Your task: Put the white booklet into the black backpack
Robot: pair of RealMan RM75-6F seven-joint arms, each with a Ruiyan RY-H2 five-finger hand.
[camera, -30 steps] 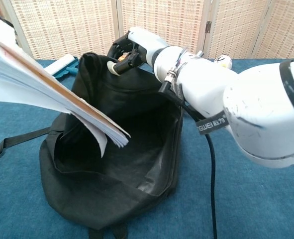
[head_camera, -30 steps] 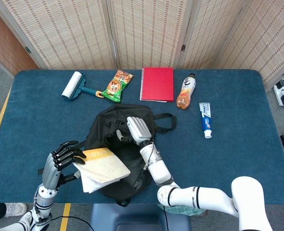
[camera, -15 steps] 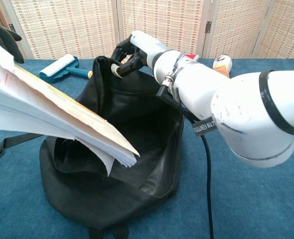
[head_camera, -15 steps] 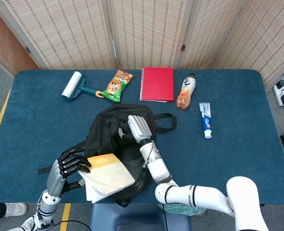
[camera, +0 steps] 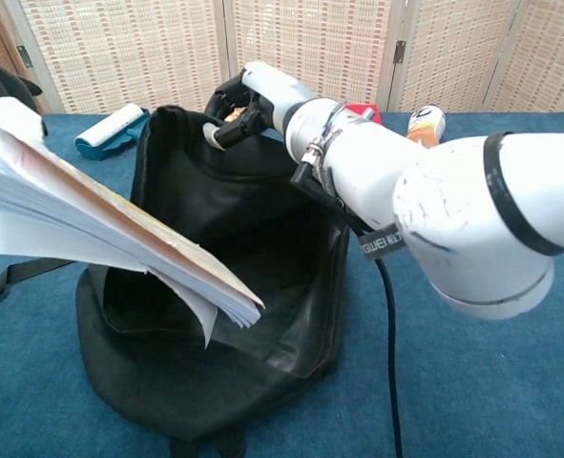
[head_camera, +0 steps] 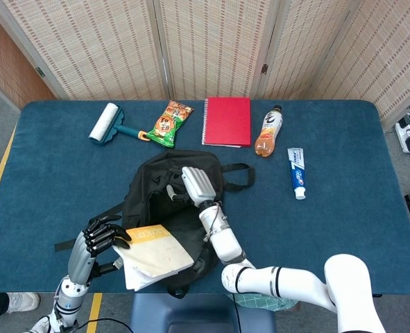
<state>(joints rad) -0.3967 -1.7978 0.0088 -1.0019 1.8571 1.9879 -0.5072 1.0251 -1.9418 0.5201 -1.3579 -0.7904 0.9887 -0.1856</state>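
Observation:
The black backpack (head_camera: 164, 201) (camera: 234, 286) lies in the middle of the table with its mouth open toward me. My right hand (head_camera: 196, 186) (camera: 248, 95) grips the far top rim and holds the flap up. My left hand (head_camera: 97, 240) holds the white booklet (head_camera: 155, 254) (camera: 100, 239) by its left edge. The booklet slants down over the near lip of the opening, its free corner above the dark interior. In the chest view only a dark bit of the left hand (camera: 5, 81) shows at the top left.
Along the far side of the blue table (head_camera: 343, 215) lie a lint roller (head_camera: 106, 123), a snack packet (head_camera: 168, 123), a red notebook (head_camera: 227, 121), a bottle (head_camera: 268, 130) and a toothpaste tube (head_camera: 296, 172). A backpack strap (head_camera: 239, 177) trails to the right.
The left hand has drawn back toward me with the booklet, whose free corner now reaches further over the bag's opening. The right hand barely moved and stays on the bag's rim.

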